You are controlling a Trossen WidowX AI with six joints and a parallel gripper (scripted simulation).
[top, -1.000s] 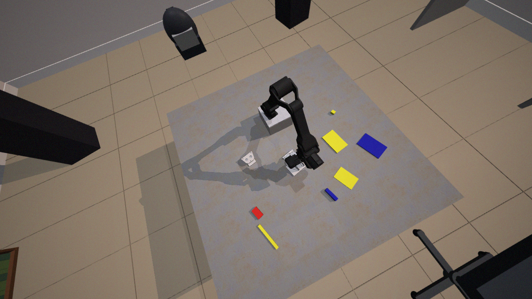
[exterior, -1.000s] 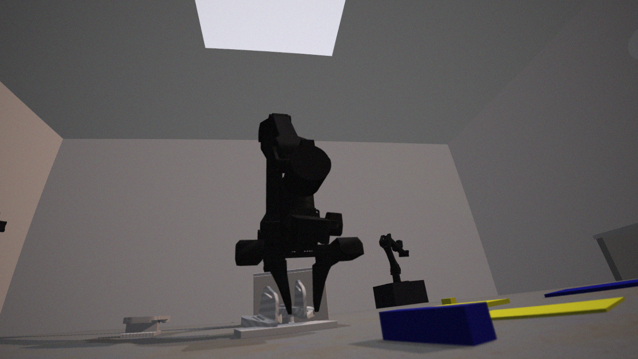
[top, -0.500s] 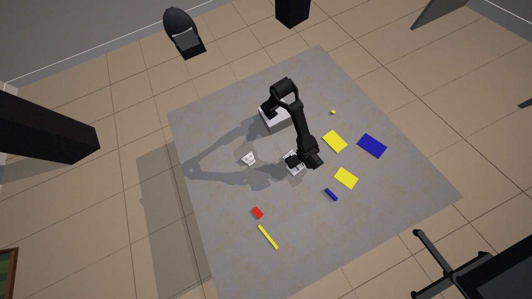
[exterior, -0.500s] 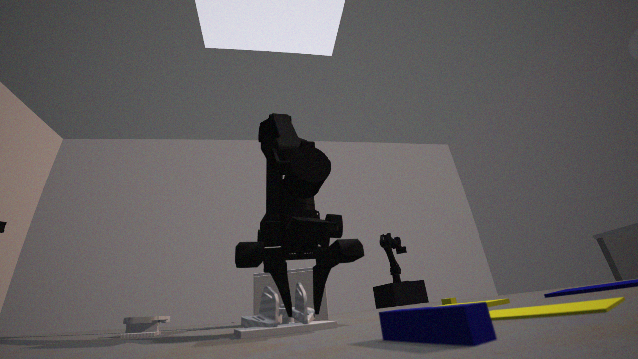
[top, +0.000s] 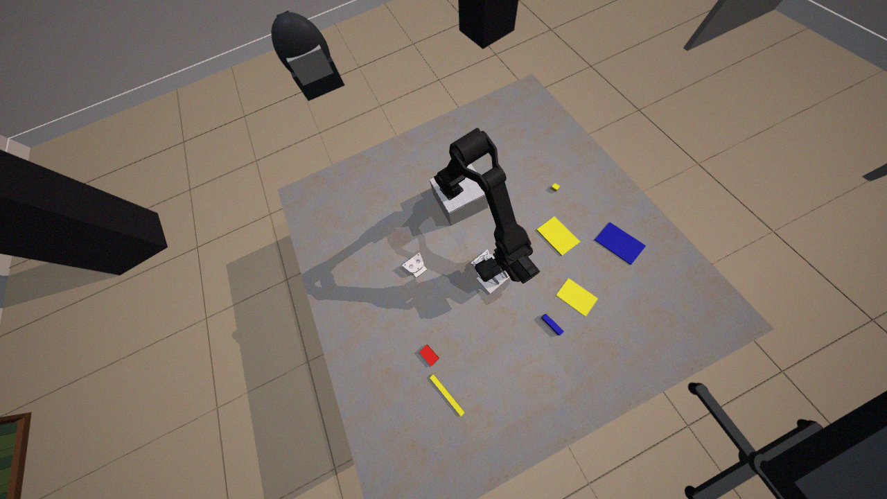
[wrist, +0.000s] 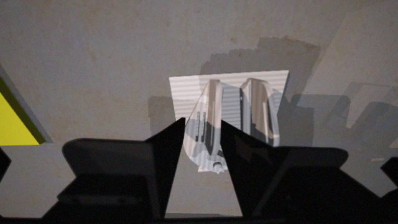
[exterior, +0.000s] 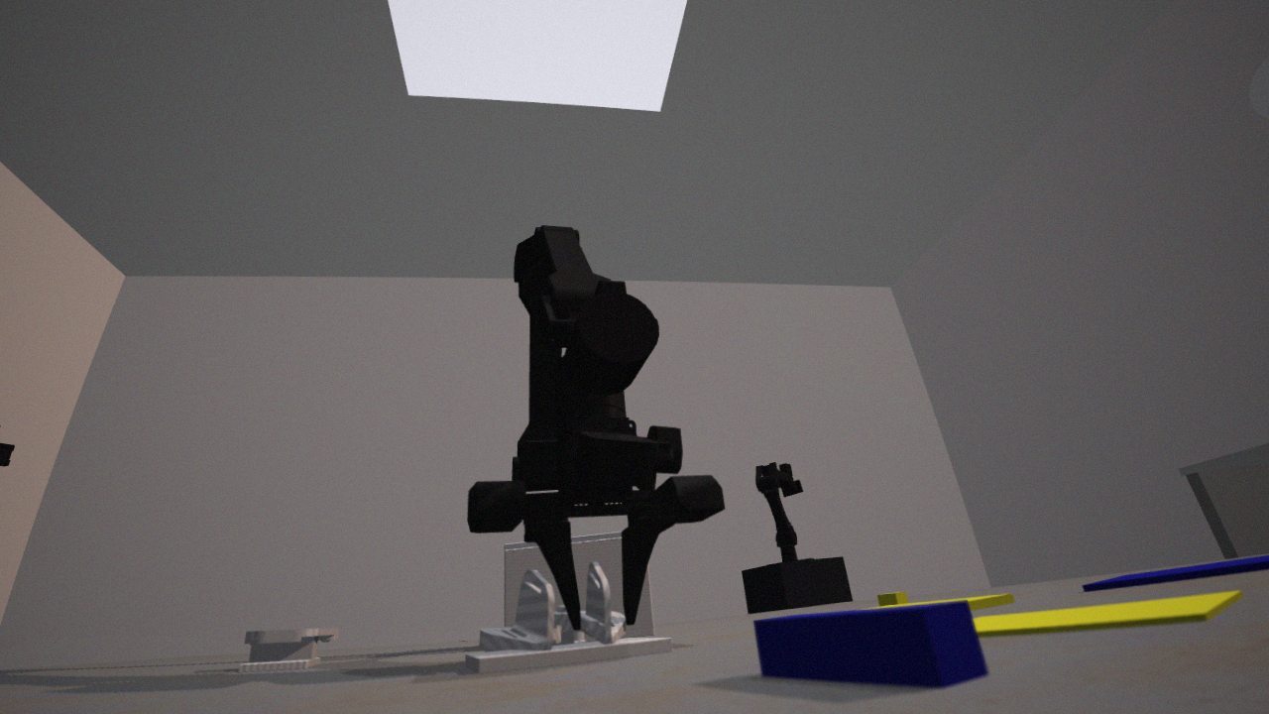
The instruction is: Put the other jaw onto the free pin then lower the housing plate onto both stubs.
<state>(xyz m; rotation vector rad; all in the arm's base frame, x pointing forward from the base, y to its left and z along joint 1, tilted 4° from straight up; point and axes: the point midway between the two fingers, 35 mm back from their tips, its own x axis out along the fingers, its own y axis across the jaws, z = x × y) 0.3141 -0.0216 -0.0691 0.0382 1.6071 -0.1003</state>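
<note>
My gripper (exterior: 605,623) (wrist: 201,122) is shut on one grey-white jaw (exterior: 597,595) (wrist: 214,109), which stands upright between the fingers, low over the base plate (exterior: 506,662) (wrist: 183,88). The other jaw (exterior: 534,608) (wrist: 259,106) stands upright on the base plate beside it, with a gap between the two upright blades. A small round stub (wrist: 217,166) shows at the near end of the held jaw. The fingers hide the gear teeth, and I cannot tell whether the held jaw sits fully on its pin. The white housing plate (top: 414,265) (exterior: 282,646) lies apart on the table, two round holes showing.
The arm's pale base block (top: 466,209) stands behind. Two yellow slabs (top: 558,235) (top: 576,296), a blue slab (top: 620,243) and a blue block (top: 552,324) (exterior: 869,644) lie to one side. A red block (top: 428,355), a yellow bar (top: 446,395) and a yellow cube (top: 555,186) lie farther off.
</note>
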